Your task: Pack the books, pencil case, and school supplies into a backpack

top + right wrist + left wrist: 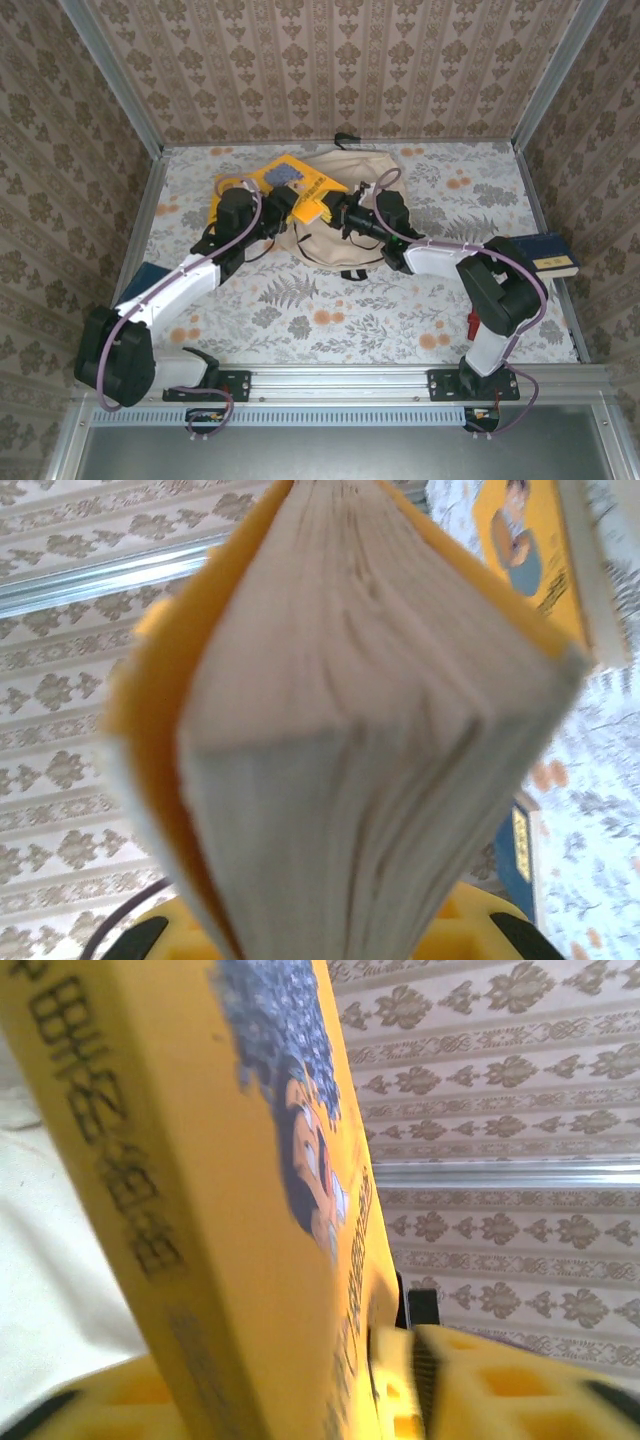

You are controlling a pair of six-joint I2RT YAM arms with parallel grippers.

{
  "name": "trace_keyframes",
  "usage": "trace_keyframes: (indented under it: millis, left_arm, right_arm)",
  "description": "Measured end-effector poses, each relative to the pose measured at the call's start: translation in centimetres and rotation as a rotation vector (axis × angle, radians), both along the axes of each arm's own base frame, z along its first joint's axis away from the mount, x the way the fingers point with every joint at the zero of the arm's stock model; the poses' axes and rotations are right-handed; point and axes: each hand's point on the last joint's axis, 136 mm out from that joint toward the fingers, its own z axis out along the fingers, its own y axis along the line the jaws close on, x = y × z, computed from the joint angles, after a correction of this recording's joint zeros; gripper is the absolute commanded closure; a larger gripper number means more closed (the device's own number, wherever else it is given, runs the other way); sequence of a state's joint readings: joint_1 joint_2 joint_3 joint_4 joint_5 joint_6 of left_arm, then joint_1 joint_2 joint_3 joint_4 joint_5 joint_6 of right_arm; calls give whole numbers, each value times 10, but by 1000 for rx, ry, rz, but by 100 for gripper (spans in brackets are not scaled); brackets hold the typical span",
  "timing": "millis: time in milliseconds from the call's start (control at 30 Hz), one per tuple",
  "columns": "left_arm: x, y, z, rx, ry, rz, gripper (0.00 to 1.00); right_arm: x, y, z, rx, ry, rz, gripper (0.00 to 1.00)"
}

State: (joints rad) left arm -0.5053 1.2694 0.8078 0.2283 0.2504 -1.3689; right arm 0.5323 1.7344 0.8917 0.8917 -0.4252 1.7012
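A yellow book (300, 180) with a cartoon cover hangs above the beige backpack (345, 248), between my two grippers. My right gripper (335, 212) is shut on it. In the right wrist view its page edges (360, 730) fan up from between the yellow fingers (470, 925). My left gripper (292, 207) stands at the book's other end. In the left wrist view the spine and cover (220, 1210) pass between its fingers (460, 1380), with a thin dark slit between pad and cover, so the jaws stand open around the book.
A second yellow book (520, 540) lies on the table left of the backpack. One navy book (548, 255) sits at the right edge, another (143, 275) at the left edge. A small red thing (470, 322) lies by the right arm. Walls enclose three sides.
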Motion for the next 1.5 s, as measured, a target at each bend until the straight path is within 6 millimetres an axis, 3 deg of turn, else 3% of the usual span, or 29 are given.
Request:
trace_keyframes:
  millis: [67, 233, 333, 433, 633, 767, 900, 1133, 1267, 1500]
  left_arm:
    - [-5, 1, -7, 64, 0, -29, 18]
    - [-14, 13, -25, 282, -15, -71, 14]
    - [-20, 19, -38, 432, -26, -100, 14]
    - [-25, 13, -48, 557, -30, -164, 17]
    - [-32, -44, -67, 741, -68, -390, 27]
    - [-40, -90, -81, 858, -119, -566, 30]
    - [-48, -128, -93, 937, -192, -729, 31]
    - [-50, -169, -128, 1000, -257, -997, 31]
    - [-54, -175, -148, 1028, -288, -1131, 26]
    - [-49, -179, -153, 1031, -361, -1265, 29]
  right_arm:
    - [3, -13, -14, -54, 15, -23, 90]
    - [-1, -59, -39, -225, 41, -88, 90]
    - [-10, -92, -35, -354, 12, -139, 90]
    - [-22, -128, -18, -475, -49, -204, 90]
    - [-51, -203, 6, -680, -122, -353, 90]
    - [-75, -252, -5, -805, -67, -438, 89]
    - [-99, -288, -20, -893, 13, -490, 89]
    - [-121, -311, -43, -927, 113, -497, 90]
    - [-128, -308, -58, -918, 150, -458, 90]
    - [-132, -301, -67, -894, 163, -417, 90]
